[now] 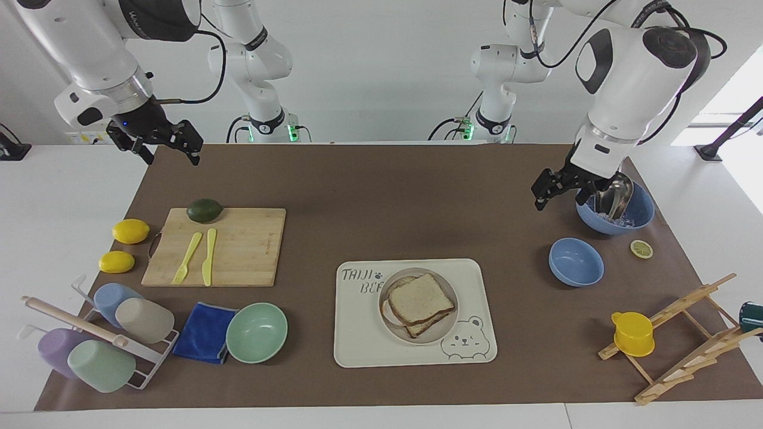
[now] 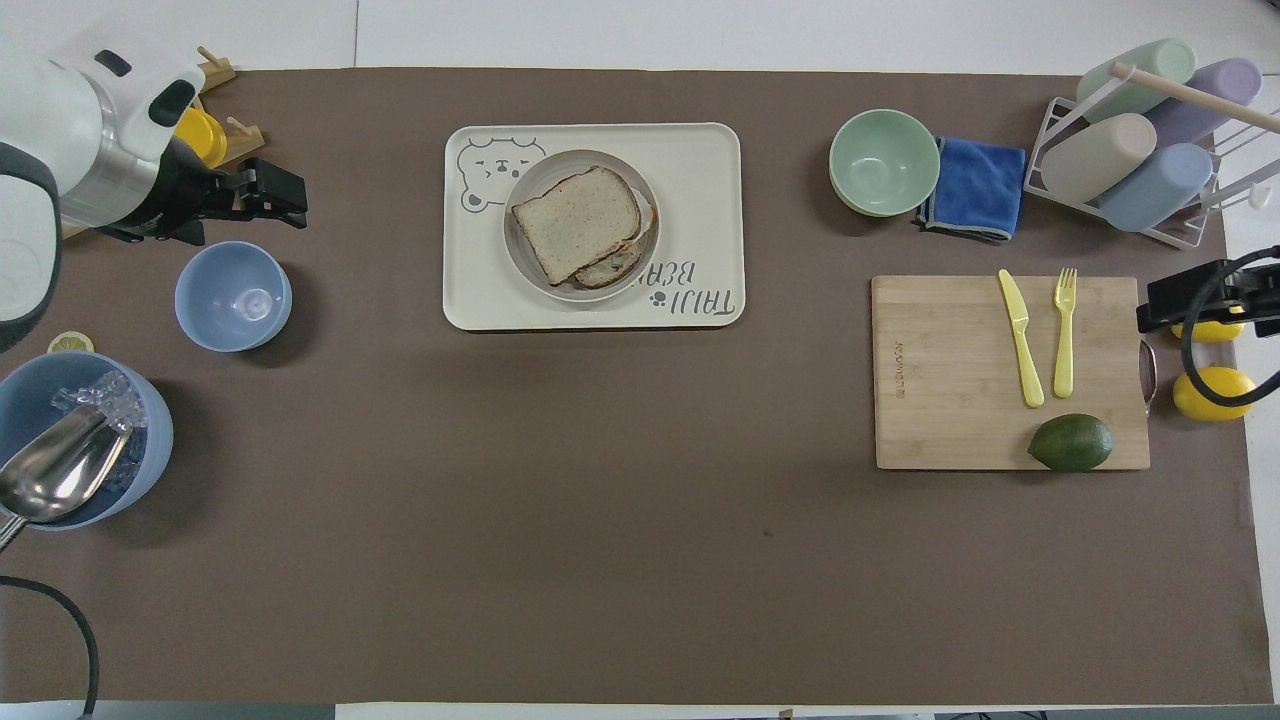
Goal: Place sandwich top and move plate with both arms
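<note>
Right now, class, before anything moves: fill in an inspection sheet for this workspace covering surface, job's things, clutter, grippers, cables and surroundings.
Surface: brown mat on a white table.
Job's things: sandwich top lies on the lower slice on the plate, which sits on the bear-print tray.
Clutter: cutting board with avocado, knife and fork; two lemons; cup rack; blue cloth; mint bowl; two blue bowls; lemon slice; wooden rack with yellow cup.
Grippers: left gripper empty, raised near the empty blue bowl; right gripper waits, raised over the mat's corner.
Cables: black leads along both arms.
Surroundings: white wall.
</note>
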### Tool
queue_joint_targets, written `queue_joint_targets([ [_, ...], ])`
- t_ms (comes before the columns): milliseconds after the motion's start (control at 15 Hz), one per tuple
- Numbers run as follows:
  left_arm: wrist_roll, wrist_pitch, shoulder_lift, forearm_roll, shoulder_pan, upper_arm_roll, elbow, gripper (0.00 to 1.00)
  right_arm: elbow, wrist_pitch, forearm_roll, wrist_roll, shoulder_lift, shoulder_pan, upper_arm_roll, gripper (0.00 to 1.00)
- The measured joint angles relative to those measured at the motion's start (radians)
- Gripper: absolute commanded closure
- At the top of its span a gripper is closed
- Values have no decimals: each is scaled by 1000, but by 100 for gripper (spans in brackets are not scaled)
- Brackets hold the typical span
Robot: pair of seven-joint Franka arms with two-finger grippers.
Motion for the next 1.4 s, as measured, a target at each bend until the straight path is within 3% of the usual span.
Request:
queue_joint_targets([
  [200, 9, -71, -74, 0, 0, -4, -59, 0, 0, 0, 0, 0, 0, 0, 0, 0],
  [467, 109, -56, -134, 0, 47, -45, -171, 0, 0, 0, 0, 0, 0, 0, 0, 0],
  [933, 129, -68, -140, -2, 85, -82, -112, 0, 0, 0, 0, 0, 0, 0, 0, 0],
  [1400, 130, -73, -142, -4, 87, -82, -125, 0, 0, 0, 0, 0, 0, 0, 0, 0],
])
